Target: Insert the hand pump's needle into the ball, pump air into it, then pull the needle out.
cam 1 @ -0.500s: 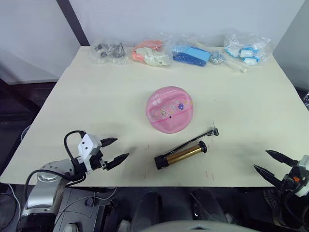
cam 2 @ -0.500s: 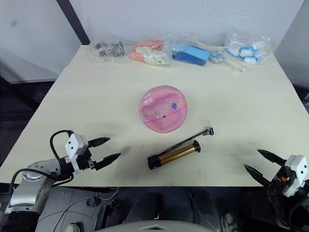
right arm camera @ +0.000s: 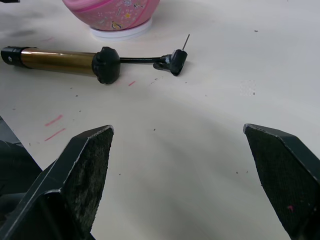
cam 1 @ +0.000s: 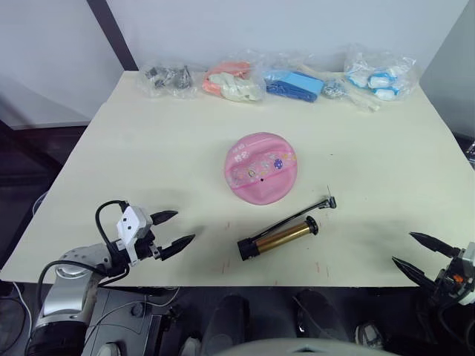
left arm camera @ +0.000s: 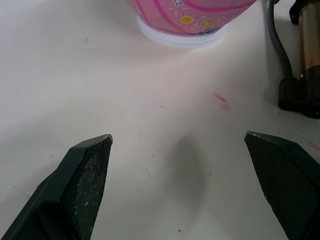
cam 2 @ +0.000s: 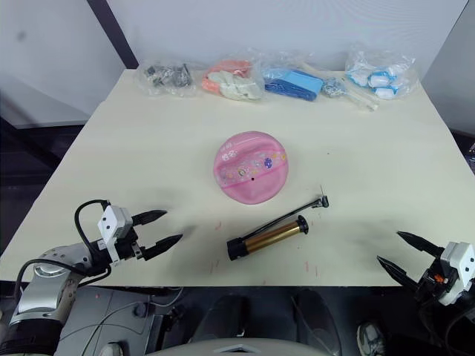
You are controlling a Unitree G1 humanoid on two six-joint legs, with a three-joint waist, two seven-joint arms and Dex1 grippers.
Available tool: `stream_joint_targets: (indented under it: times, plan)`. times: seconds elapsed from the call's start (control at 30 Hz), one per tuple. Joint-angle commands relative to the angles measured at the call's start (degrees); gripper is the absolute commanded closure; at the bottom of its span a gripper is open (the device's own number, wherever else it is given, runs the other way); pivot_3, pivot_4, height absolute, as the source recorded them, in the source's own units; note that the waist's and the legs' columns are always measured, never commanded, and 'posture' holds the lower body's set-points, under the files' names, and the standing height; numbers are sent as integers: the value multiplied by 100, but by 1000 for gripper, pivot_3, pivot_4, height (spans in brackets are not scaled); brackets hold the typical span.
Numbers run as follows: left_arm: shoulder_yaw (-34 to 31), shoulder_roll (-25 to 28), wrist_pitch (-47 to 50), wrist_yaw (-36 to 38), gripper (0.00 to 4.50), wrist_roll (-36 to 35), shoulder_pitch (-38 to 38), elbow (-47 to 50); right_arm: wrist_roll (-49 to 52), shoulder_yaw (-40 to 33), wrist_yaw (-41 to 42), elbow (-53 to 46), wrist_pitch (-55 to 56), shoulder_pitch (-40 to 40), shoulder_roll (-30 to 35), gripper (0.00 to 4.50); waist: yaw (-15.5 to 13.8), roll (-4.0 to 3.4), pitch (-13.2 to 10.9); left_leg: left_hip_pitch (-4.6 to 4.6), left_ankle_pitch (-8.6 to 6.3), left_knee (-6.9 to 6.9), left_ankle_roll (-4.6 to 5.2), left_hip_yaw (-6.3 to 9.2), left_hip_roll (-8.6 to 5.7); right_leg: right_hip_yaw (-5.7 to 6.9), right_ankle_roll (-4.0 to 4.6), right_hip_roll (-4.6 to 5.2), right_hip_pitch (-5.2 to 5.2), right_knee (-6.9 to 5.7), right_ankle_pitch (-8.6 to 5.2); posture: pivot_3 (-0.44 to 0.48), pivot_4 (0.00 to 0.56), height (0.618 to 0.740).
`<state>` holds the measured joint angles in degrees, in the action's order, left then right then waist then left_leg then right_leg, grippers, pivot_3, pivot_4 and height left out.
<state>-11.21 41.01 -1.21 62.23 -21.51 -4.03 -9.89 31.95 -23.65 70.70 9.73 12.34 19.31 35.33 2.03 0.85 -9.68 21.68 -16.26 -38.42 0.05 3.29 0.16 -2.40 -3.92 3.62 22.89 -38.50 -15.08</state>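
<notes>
Cream table (cam 1: 148, 156), bagged items (cam 1: 274, 78), white wall (cam 1: 297, 22)

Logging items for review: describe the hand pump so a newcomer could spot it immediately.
On the cream table, find the pink ball at the centre. The hand pump lies just in front of it, towards the robot, the only loose item with a shiny gold barrel, black ends and a thin black hose.

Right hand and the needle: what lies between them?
Bare table, seen in the right wrist view, lies between the open right hand and the needle.
</notes>
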Motion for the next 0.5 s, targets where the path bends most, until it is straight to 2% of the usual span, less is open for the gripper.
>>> stream_joint_targets:
  times: [0.03,0.3,0.43,0.5]
  plan:
    - [-55,-4,-255,101,0,19,92,-114,114,-191,0,-286,-1,49,81,131,-1,0,0,0,0,0,0,0,0,0,0,0,0,0,0,0,150,740]
    - [188,-61,-562,367,0,156,216,-188,219,-204,72,-576,-72,141,74,131,-6,0,0,0,0,0,0,1,0,1,0,0,-1,0,0,0,150,740]
    - [472,-115,13,142,0,240,344,196,319,-214,170,-746,-87,211,61,131,-8,0,0,0,0,0,0,4,0,2,0,1,-3,1,0,0,150,740]
    - [830,-331,531,-206,0,284,514,898,428,-202,285,-1005,-145,397,67,131,2,0,0,0,0,-1,0,3,0,2,0,1,-4,1,0,0,150,740]
